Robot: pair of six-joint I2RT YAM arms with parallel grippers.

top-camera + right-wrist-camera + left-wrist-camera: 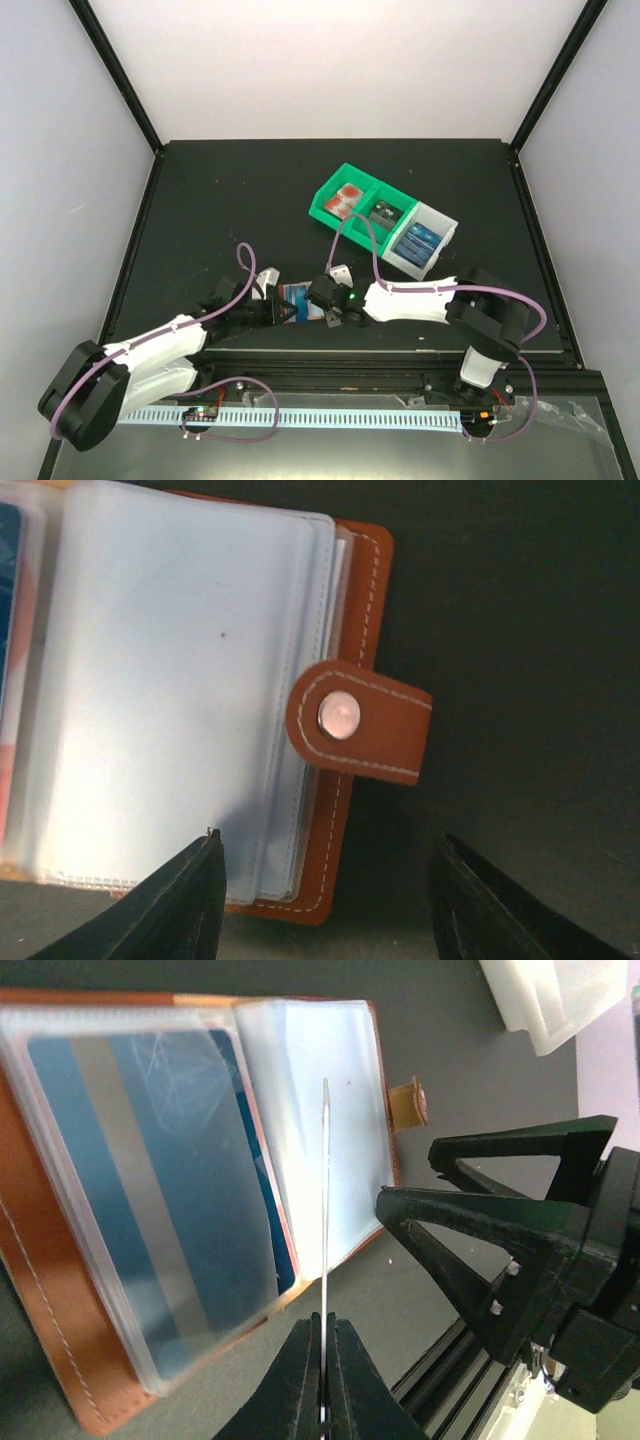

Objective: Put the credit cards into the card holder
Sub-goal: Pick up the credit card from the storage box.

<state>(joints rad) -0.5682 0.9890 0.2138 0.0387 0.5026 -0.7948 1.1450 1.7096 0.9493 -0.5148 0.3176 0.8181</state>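
Observation:
The reddish-brown card holder (298, 300) lies open near the table's front edge, between my two grippers. In the left wrist view its left clear sleeve holds a blue card (150, 1190), and the snap tab (408, 1102) sticks out on the right. My left gripper (326, 1322) is shut on a thin pale sheet (326, 1200) seen edge-on above the holder's right page. I cannot tell whether it is a card or a sleeve. My right gripper (330, 900) is open, its fingers astride the holder's corner below the snap tab (355, 720). It holds nothing.
A green two-compartment bin (330, 193) stands at the back right with red cards (345, 200) and dark cards (385, 213) in it. A pale grey bin (447, 227) beside it holds blue cards (418, 240). The table's front rail lies just in front of both grippers.

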